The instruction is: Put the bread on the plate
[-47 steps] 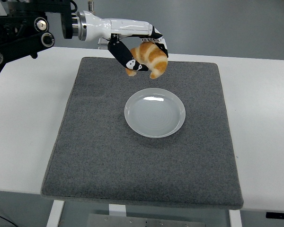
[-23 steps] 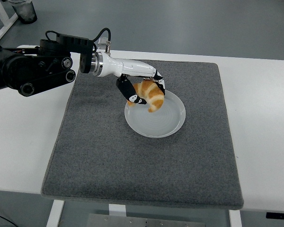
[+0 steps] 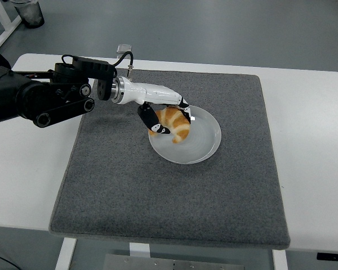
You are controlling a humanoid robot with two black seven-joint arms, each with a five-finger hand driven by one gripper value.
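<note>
1. Over the left part of the plate (image 3: 205, 147): one left hand (image 3: 168, 115), white with black fingers, reaching in from the left on a black arm (image 3: 39, 98).
2. Hand state: fingers curled around one piece of bread (image 3: 175, 124), a croissant, golden with paler stripes. A black thumb (image 3: 149, 118) lies on the bread's left side; the other fingers come over its top and far side.
3. Bread position: within the hand's hold, low over the plate's left inner part. Its lower tip points down toward the plate's floor; whether it touches the plate cannot be told from this view.
4. Plates: one, round, white, shallow. It lies beneath and to the right of the hand; most of the dish to the right of the fingers is bare.
5. Mats: one, grey, felt-like, rectangular (image 3: 129, 197). It spreads under the hand and plate, reaching well nearer than the hand, and to its right.
6. Tables: one, white (image 3: 315, 140), showing beyond the mat on both sides and along the far edge behind the hand.
7. Arms seen: one only. Its bulky black joint section sits left of the hand, over the mat's far-left corner and the table.
8. Bins: one dark bin (image 3: 29, 12) on the floor, far off to the upper left of the hand.
</note>
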